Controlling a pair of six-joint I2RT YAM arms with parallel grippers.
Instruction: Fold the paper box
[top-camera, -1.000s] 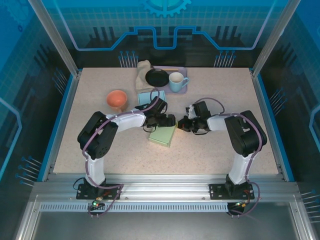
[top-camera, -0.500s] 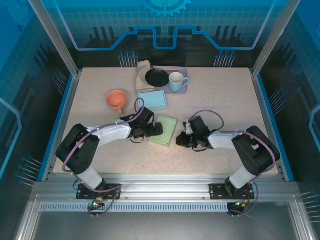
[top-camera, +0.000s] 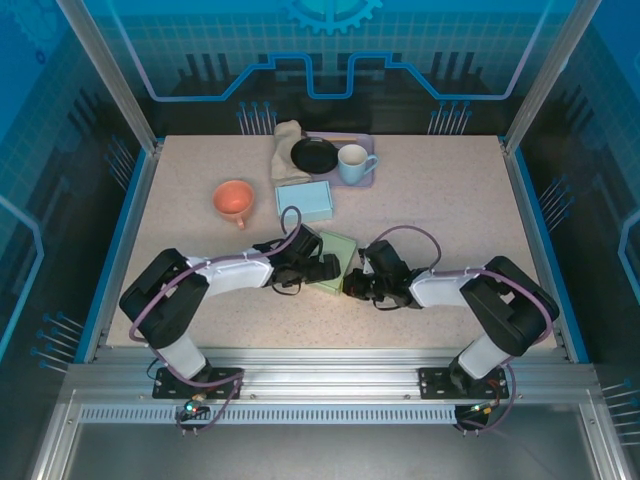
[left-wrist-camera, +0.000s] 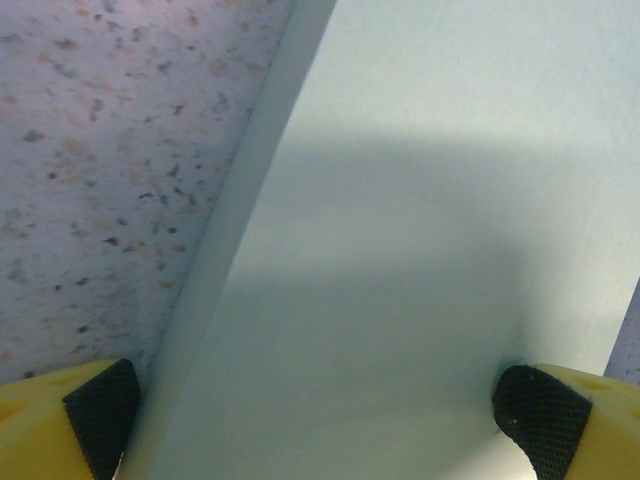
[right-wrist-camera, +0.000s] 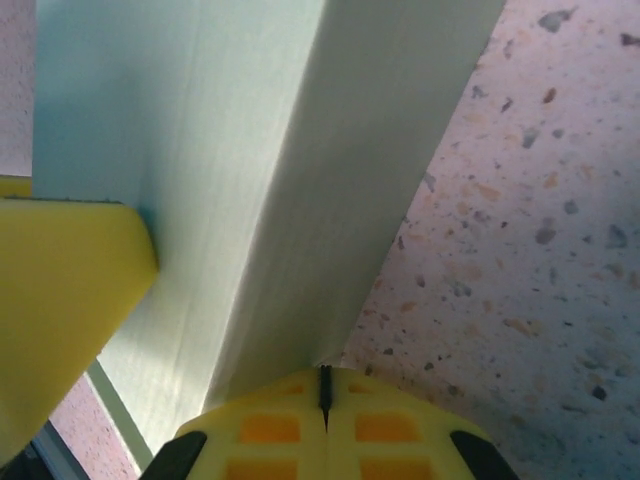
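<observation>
Both arms drawn nearer since earlier frame; paper box (top-camera: 342, 248) now wedged between pincers. Left pincer (left-wrist-camera: 318, 415) spread, panel lying between pads. Right pincer (top-camera: 357, 283) against flap, closed. Box judged light, thin, easily creased; flap edge beside fold advised as hold.

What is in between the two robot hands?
The green paper box sits between the left hand and the right hand; the top view shows it.
</observation>
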